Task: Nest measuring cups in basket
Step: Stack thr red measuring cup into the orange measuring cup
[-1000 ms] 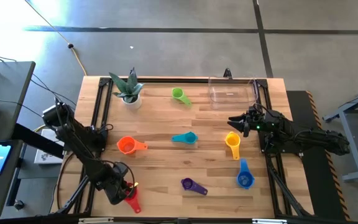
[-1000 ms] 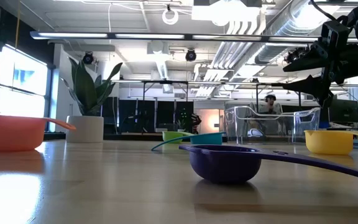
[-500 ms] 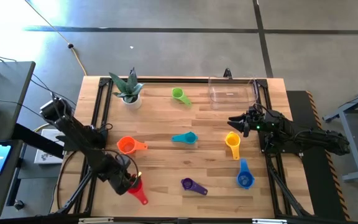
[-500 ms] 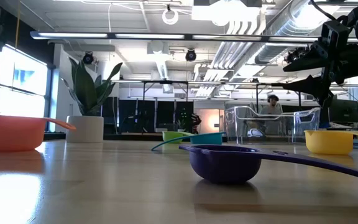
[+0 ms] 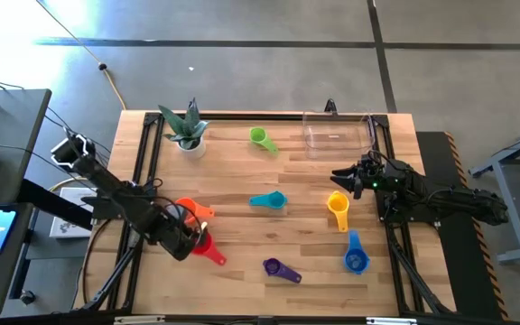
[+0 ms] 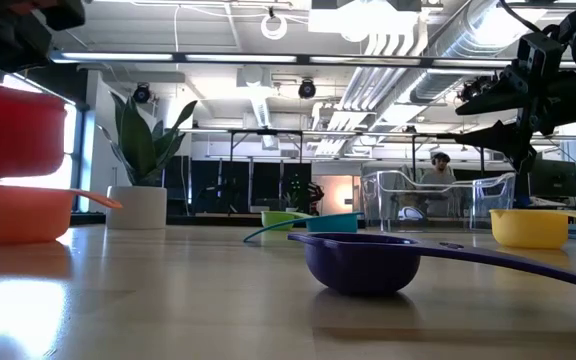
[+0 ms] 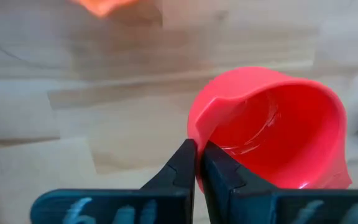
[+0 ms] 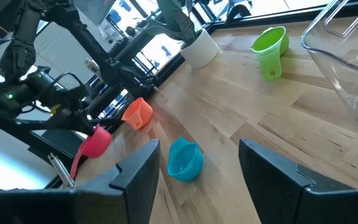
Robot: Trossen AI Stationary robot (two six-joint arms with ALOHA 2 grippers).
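Moved: left claw [image 5: 194, 239] has carried the red cup [image 5: 208, 249] from the near desk edge inward, to just beside the orange cup [image 5: 184, 209].
High view: red cup lifted, handle trailing toward the purple cup [image 5: 273, 266]; basket [image 5: 337, 134] well apart at the far right corner, nothing in it. Right claw [image 5: 343, 178] waits near the yellow cup [image 5: 337, 204], fingers spread, holding nothing. Low view: red cup [image 6: 13, 130] hangs clear above the orange cup [image 6: 18, 212]. Left wrist view: fingers [image 7: 182, 171] pinched tight on the red cup's rim [image 7: 194, 127]. Right wrist view: green cup [image 8: 270, 43] and teal cup [image 8: 184, 158] untouched on the desk [image 8: 241, 118]. Judgement: transport step for the first cup; next calls for a long carry across to the basket, or lowering into the orange cup to nest.
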